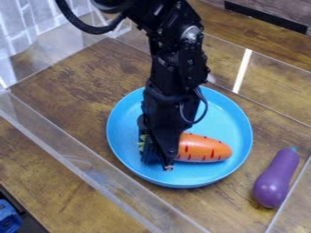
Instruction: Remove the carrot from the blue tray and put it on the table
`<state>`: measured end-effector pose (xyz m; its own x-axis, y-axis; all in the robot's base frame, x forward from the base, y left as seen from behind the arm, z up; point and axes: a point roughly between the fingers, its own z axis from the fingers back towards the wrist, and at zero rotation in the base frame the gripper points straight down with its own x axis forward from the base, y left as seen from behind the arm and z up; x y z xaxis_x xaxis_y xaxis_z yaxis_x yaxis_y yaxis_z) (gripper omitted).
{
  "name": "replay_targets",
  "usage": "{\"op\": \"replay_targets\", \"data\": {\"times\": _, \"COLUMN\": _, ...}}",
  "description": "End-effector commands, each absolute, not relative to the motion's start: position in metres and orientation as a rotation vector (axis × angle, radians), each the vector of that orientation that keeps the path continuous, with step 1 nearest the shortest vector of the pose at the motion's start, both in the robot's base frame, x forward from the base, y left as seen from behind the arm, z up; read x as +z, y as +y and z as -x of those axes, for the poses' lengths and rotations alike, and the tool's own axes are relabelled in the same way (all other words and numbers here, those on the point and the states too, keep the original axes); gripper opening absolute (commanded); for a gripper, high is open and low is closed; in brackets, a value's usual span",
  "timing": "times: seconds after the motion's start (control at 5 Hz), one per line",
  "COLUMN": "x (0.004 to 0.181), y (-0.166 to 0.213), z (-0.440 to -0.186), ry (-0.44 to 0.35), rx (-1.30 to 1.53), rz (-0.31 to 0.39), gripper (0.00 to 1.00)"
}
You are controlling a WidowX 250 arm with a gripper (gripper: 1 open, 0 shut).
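Observation:
The orange carrot (205, 148) lies on its side in the front part of the blue tray (234, 116), its tip pointing right. My gripper (159, 153) comes straight down onto the carrot's left end, where the green top is. Its dark fingers are drawn together on that end, and only a sliver of green shows at their left. The carrot still rests on the tray. The tray sits on the dark wooden table (73, 86).
A purple eggplant (277, 177) lies on the table to the right of the tray. Clear plastic walls (85, 173) border the table at the front left and at the back.

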<state>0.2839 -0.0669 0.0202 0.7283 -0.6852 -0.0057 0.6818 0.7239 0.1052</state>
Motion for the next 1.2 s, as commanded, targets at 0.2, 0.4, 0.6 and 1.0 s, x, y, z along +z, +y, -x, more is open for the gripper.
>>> {"op": "replay_targets", "data": {"times": 0.2, "x": 0.0157, "y": -0.0731, "z": -0.2844, "ry": -0.061, "rx": -0.766, "rz": -0.098, "gripper": 0.00}}
{"op": "replay_targets", "data": {"times": 0.4, "x": 0.0147, "y": -0.0737, "z": -0.2848, "ry": -0.068, "rx": -0.766, "rz": -0.098, "gripper": 0.00}}
{"op": "replay_targets", "data": {"times": 0.6, "x": 0.0137, "y": -0.0743, "z": -0.2849, "ry": -0.074, "rx": -0.765, "rz": -0.098, "gripper": 0.00}}
{"op": "replay_targets", "data": {"times": 1.0, "x": 0.0122, "y": -0.0761, "z": -0.2846, "ry": -0.083, "rx": -0.765, "rz": -0.097, "gripper": 0.00}}
